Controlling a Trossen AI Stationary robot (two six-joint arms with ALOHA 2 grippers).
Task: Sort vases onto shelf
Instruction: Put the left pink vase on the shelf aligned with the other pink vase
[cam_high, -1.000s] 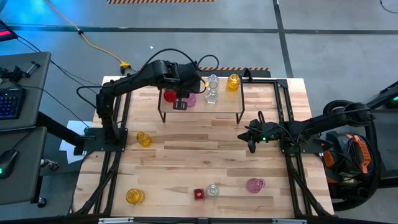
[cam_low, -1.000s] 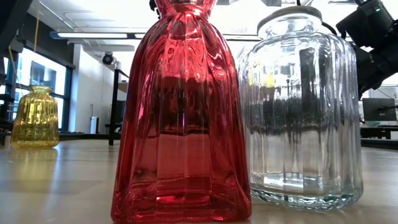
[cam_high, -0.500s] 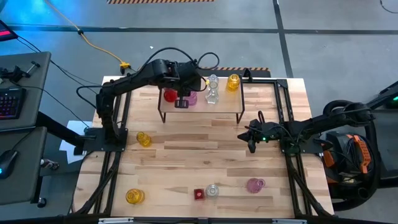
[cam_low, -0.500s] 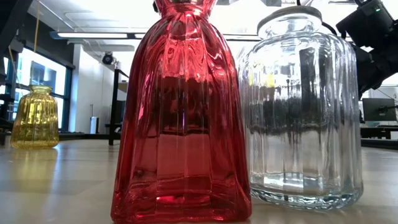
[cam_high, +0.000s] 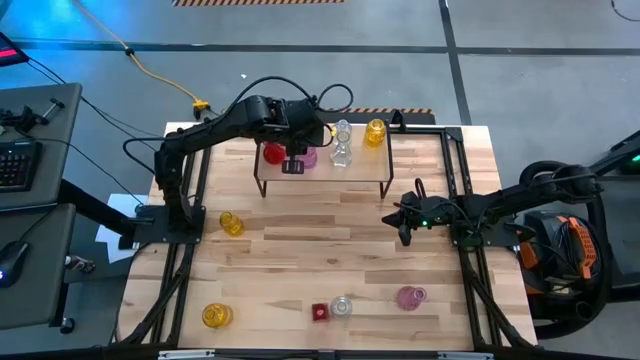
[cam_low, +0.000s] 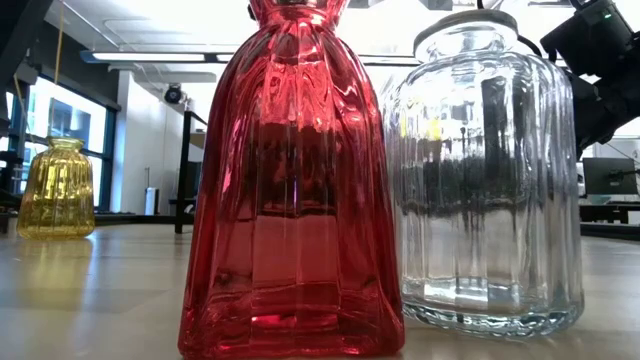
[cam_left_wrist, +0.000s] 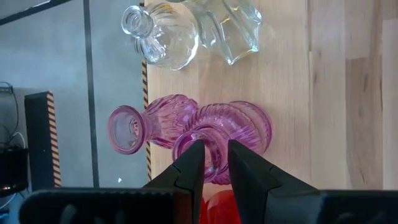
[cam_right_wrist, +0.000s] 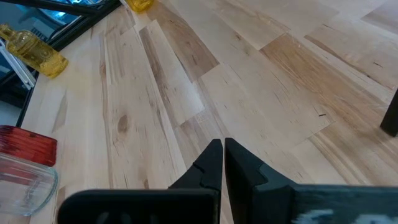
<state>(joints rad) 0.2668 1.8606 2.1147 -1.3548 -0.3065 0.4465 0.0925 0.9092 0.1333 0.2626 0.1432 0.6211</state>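
Note:
The shelf (cam_high: 360, 168) stands at the table's far middle. On its plank are a red vase (cam_high: 271, 153), two pink vases (cam_left_wrist: 161, 121) side by side, two clear vases (cam_high: 341, 143) and a yellow one (cam_high: 375, 132). My left gripper (cam_left_wrist: 214, 146) is over the shelf's left part (cam_high: 292, 165), part open on the nearer pink vase (cam_left_wrist: 249, 127). My right gripper (cam_high: 403, 232) waits shut over the table's right part, its fingers together in the right wrist view (cam_right_wrist: 222, 155). More vases stand on the table itself: two yellow (cam_high: 231, 222), one red (cam_high: 320, 312), one clear (cam_high: 342, 306), one pink (cam_high: 410, 297). My left gripper pinches the rim (cam_left_wrist: 216, 167) of the pink vase's open mouth. One finger (cam_left_wrist: 191, 163) appears to reach inside the mouth and the other (cam_left_wrist: 244, 168) stands outside it. The fingers come slanting down from the table's left. The vase is upright; whether its base rests on the plank I cannot tell.
In the low view the red vase (cam_low: 290, 180) and the clear jar (cam_low: 485, 170) fill the foreground, with a yellow vase (cam_low: 58, 190) far left. The shelf's black legs (cam_high: 385, 190) stand on the table. Bare wood lies across the table's middle.

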